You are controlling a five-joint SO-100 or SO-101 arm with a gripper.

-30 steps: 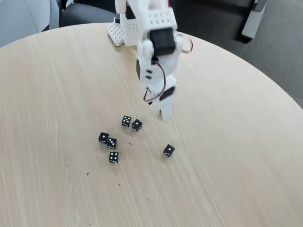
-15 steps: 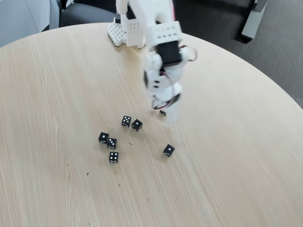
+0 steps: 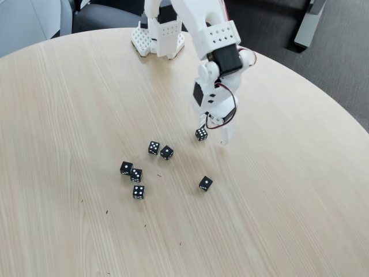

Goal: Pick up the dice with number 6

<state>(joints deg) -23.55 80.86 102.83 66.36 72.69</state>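
The dice with number 6 (image 3: 201,134) is a small black cube with several white pips, lying on the round wooden table (image 3: 277,190). My white gripper (image 3: 214,134) hangs over it from the back. The long white finger (image 3: 225,136) reaches down to the die's right, with a gap between them. The other jaw ends just above the die. The gripper looks open and holds nothing.
Several other black dice lie to the front left: a pair (image 3: 154,148) (image 3: 166,152), a cluster of three around (image 3: 136,174), and a single one-pip die (image 3: 205,183). The arm's base (image 3: 157,34) stands at the table's back edge.
The arm has swung right. The die it was covering now shows to the left of the long finger. The other dice have not moved.
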